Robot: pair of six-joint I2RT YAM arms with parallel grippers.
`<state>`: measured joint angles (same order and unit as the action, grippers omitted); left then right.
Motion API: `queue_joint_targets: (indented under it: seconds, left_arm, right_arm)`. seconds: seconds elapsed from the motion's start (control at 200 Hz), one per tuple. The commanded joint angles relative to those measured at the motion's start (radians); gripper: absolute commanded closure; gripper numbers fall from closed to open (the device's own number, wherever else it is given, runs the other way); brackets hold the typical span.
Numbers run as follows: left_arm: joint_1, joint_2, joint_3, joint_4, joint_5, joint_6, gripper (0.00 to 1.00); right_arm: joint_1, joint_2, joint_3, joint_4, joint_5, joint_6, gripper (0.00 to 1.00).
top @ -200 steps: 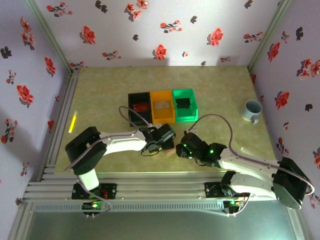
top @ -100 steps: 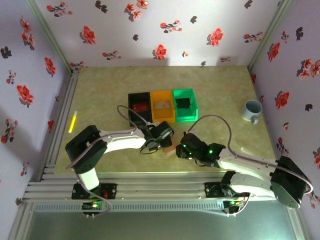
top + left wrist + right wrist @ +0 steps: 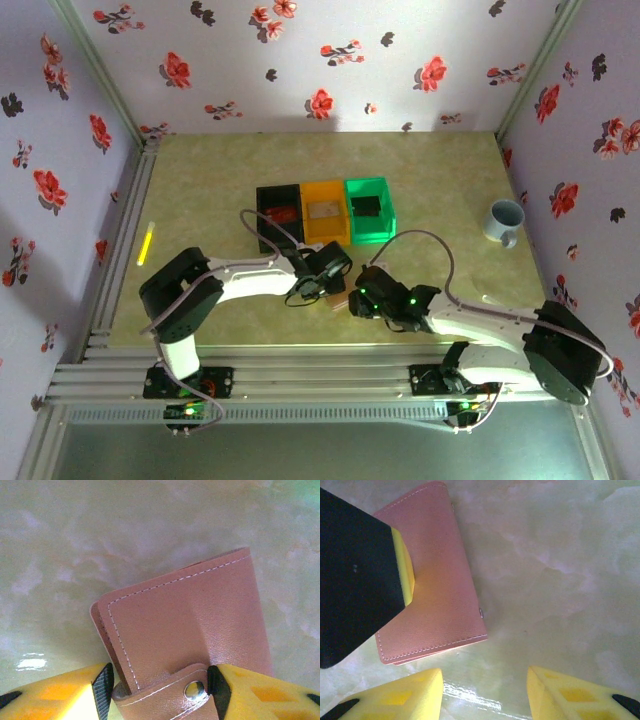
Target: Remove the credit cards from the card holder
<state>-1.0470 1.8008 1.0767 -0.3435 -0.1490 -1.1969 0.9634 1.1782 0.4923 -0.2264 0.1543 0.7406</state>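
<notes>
One pinkish-brown card holder (image 3: 185, 630) lies on one worktop (image 3: 200, 180). Three small bins sit in a row: one black bin (image 3: 278, 215), one orange bin (image 3: 324, 212), one green bin (image 3: 369, 208). One pale mug (image 3: 504, 220). One yellow-green stick (image 3: 146, 243). Two robot hands: left hand (image 3: 160, 690), right hand (image 3: 485, 690).

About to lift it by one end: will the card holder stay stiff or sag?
Probably sags: the card holder looks like soft stitched leather. Its snap looks fastened, so it likely stays folded. Flat, so it shouldn't roll.
</notes>
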Motion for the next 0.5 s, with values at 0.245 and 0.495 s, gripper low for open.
queue_joint_targets:
  seconds: [0.245, 0.495]
  left_arm:
    - [0.007, 0.024, 0.007, -0.008, 0.005, 0.025, 0.55]
    - [0.007, 0.023, -0.012, 0.003, 0.012, 0.027, 0.67]
  right_arm:
    - [0.009, 0.112, 0.014, 0.085, 0.005, -0.035, 0.55]
    - [0.009, 0.141, 0.011, 0.116, 0.002, -0.025, 0.58]
